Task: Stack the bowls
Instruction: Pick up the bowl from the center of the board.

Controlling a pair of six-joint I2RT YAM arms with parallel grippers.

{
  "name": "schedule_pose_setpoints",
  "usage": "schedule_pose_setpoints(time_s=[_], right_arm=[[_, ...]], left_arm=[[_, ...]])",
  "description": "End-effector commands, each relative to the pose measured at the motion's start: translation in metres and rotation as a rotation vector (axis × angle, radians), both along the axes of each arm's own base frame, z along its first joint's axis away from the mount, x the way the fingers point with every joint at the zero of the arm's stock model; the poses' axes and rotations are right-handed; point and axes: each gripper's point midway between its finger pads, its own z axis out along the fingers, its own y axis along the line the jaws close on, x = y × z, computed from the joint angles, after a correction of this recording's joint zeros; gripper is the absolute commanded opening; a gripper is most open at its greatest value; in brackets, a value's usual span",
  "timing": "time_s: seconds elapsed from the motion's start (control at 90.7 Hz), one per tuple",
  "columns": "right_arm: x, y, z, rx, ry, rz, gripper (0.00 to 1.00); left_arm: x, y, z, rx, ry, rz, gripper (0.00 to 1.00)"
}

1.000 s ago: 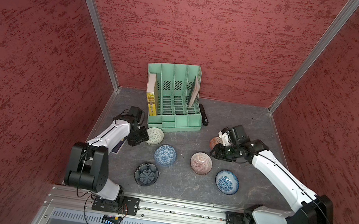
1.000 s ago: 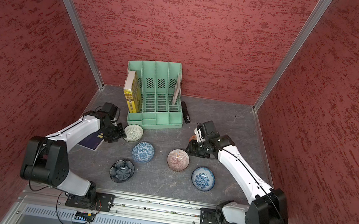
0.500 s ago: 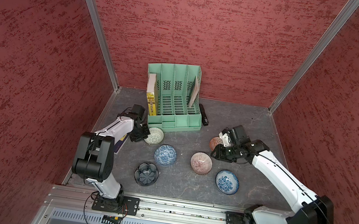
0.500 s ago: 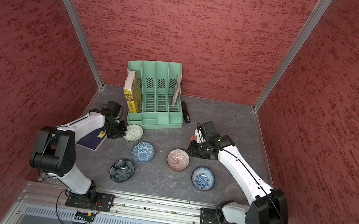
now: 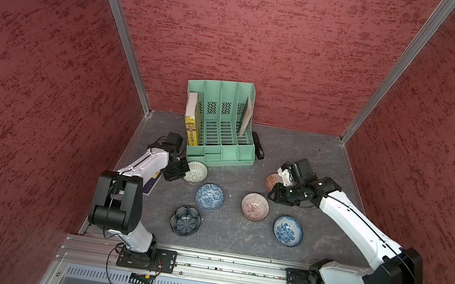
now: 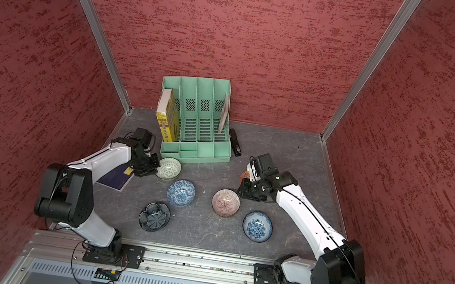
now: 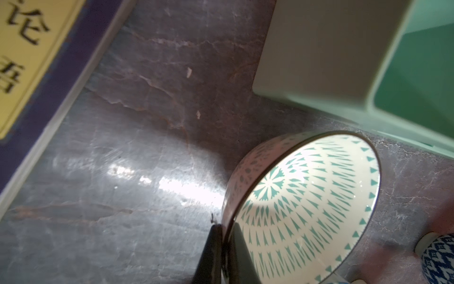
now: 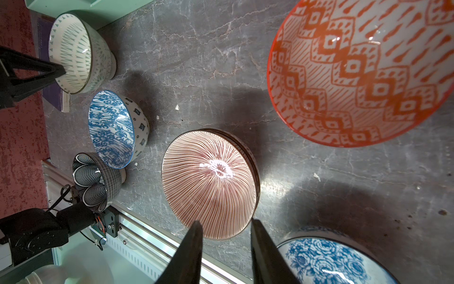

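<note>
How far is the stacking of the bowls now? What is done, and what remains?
Done: nearly nothing; six bowls show, none clearly stacked, though the pink bowl may sit in another. In hand: the left gripper has its jaws shut on the green bowl rim; the right gripper is open by the pink bowl. To do: the orange bowl, left blue bowl, right blue bowl and dark bowl stand apart.

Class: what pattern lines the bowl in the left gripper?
The bowl has radiating teal triangles on white; best in the left wrist view.
</note>
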Motion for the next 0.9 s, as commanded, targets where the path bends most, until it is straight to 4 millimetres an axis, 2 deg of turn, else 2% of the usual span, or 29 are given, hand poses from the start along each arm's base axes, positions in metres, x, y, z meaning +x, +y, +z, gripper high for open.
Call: schedule_pose_setpoints(time_s=[0.0, 0.165, 0.242, 0.419, 0.518, 0.639, 0.749, 0.893], right_arm=[[0.001, 0.001, 0.012, 0.003, -0.027, 0.005, 0.35], [0.003, 0.003, 0.026, 0.02, -0.046, 0.007, 0.36], [0.002, 0.005, 0.035, 0.037, -0.048, 0.013, 0.36], [-0.001, 0.01, 0.059, 0.079, -0.067, 0.025, 0.37], [-0.003, 0.013, 0.071, 0.096, -0.072, 0.035, 0.37], [-0.007, 0.016, 0.079, 0.103, -0.075, 0.048, 0.37], [-0.011, 0.018, 0.082, 0.106, -0.07, 0.059, 0.38], [-0.013, 0.02, 0.081, 0.101, -0.065, 0.068, 0.4]], left_arm=[[-0.014, 0.001, 0.034, -0.006, -0.048, -0.014, 0.0], [-0.037, -0.004, 0.079, -0.03, -0.107, -0.058, 0.0], [-0.045, -0.014, 0.101, -0.066, -0.144, -0.104, 0.0], [-0.067, -0.074, 0.136, -0.12, -0.192, -0.304, 0.0], [-0.075, -0.113, 0.145, -0.159, -0.205, -0.404, 0.0], [-0.08, -0.148, 0.145, -0.18, -0.196, -0.479, 0.0], [-0.082, -0.175, 0.145, -0.179, -0.19, -0.544, 0.0], [-0.08, -0.202, 0.137, -0.172, -0.171, -0.599, 0.0]])
